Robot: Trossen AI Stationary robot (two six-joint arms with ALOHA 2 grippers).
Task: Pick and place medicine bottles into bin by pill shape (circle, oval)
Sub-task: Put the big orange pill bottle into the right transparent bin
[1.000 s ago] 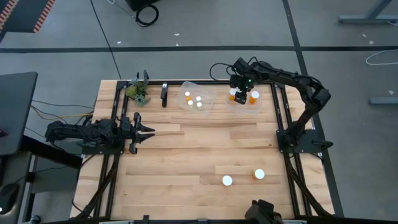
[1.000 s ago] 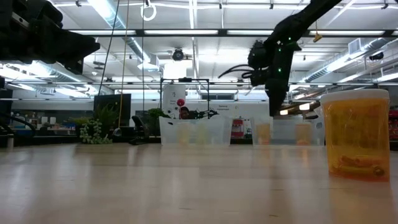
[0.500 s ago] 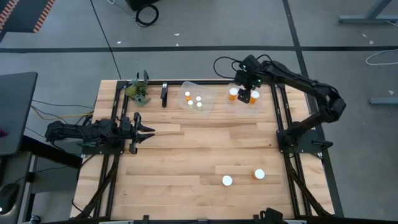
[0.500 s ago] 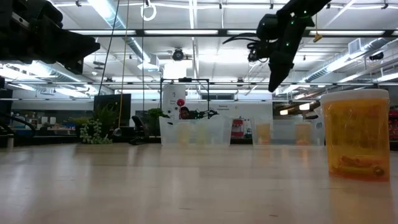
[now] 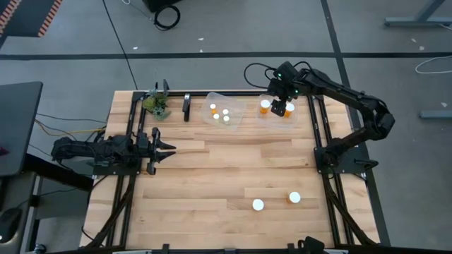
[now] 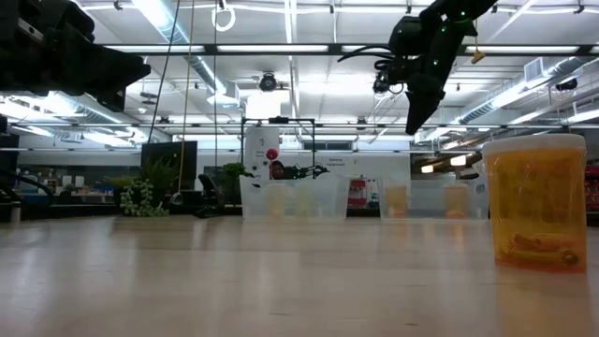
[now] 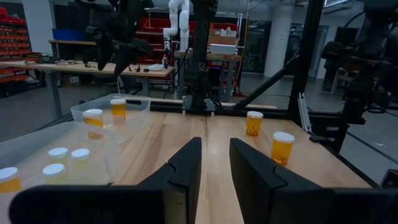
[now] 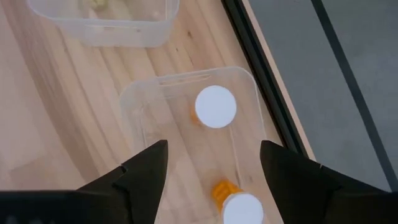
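- Two medicine bottles (image 5: 277,108) stand in the right clear bin (image 8: 249,93) at the table's (image 5: 212,176) far edge; four tiny white-capped ones (image 5: 219,113) sit in the left clear bin (image 5: 240,116).
- Two more bottles (image 5: 275,202) stand on the near right of the table.
- The right gripper (image 5: 283,100) hangs above the right bin, jaws apart and empty.
- The left gripper (image 5: 164,148) waits at the table's left edge, jaws narrowly apart, holding nothing.

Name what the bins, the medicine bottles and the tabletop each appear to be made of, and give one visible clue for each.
Bins: seemingly clear, slightly glossy plastic; the wood shows through their walls.
Medicine bottles: probably translucent amber plastic with matte white caps; in the low view pills show through the near bottle's wall.
Tabletop: light wood with a smooth finish, likely butcher block; plank seams and grain are visible.
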